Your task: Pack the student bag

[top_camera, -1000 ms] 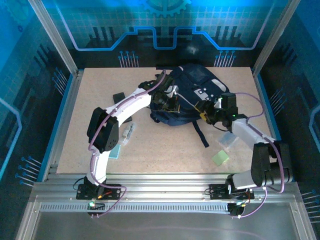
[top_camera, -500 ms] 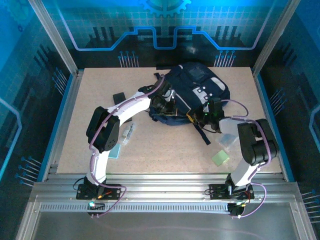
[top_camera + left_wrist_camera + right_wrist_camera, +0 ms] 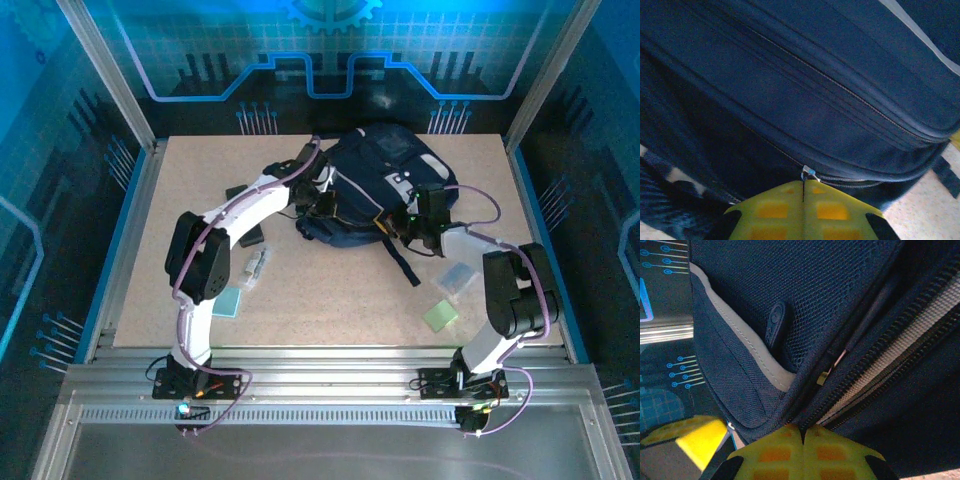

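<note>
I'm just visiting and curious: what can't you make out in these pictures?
Backpack contents: every view, fabric covers them.
Whether the shut left pincer grips the zipper pull: left wrist view, tips hide contact.
Whether the right pincer pinches fabric: right wrist view, same.
Green square: top view, too small.

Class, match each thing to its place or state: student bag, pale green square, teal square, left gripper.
Things:
1. student bag
2. pale green square
3. teal square
4. left gripper

Places or states:
a. near right part of the table
b. far middle of the table
c. near left, beside the left arm
d. shut on a zipper pull

Pairs: 1-b, 2-a, 3-c, 4-d
</note>
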Tool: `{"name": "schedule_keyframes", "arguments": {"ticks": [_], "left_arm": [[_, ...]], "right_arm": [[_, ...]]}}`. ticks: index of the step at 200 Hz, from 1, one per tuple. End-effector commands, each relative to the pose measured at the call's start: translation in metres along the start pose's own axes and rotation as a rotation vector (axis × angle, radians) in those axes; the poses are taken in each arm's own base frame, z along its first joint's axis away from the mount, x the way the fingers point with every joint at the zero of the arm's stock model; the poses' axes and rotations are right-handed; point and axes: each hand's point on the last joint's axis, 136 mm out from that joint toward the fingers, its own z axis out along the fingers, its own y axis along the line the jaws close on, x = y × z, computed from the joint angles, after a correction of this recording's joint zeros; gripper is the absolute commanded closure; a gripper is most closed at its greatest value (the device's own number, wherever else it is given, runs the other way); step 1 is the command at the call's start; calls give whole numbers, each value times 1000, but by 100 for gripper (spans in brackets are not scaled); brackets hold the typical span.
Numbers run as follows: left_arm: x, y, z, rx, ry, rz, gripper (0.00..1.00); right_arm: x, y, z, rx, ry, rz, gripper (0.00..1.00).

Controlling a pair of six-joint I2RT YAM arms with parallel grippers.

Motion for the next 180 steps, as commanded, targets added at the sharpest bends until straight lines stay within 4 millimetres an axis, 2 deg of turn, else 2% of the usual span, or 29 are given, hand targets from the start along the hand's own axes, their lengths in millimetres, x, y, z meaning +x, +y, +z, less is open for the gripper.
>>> {"name": "schedule_keyframes", "arguments": {"ticks": [1, 30, 61, 64, 71, 89, 115, 144, 180], "left_arm": [[-14, 43, -21, -168, -88, 71, 100], [-33, 65, -29, -308, -189, 137, 100], [-43, 87, -35, -376, -202, 126, 100], [-42, 88, -35, -372, -196, 118, 100], [-41, 87, -35, -359, -188, 104, 100], [-29, 71, -34, -281, -162, 89, 100], [-8, 30, -43, -174, -163, 110, 100], [11, -13, -52, -53, -184, 112, 100], [27, -55, -41, 70, -168, 124, 100]], "right_arm": [[-28, -10, -7, 41, -102, -29, 100], [-32, -13, -10, 43, -101, -33, 100], [-45, -19, -28, 76, -140, -63, 100], [-52, -10, -32, 63, -153, -77, 100], [-57, -8, -37, 67, -164, -88, 100], [-69, -7, -46, 79, -188, -108, 100], [-90, -8, -50, 97, -200, -119, 100], [-108, 1, -52, 111, -220, -154, 100], [-125, 0, -43, 116, -219, -149, 100]]}}
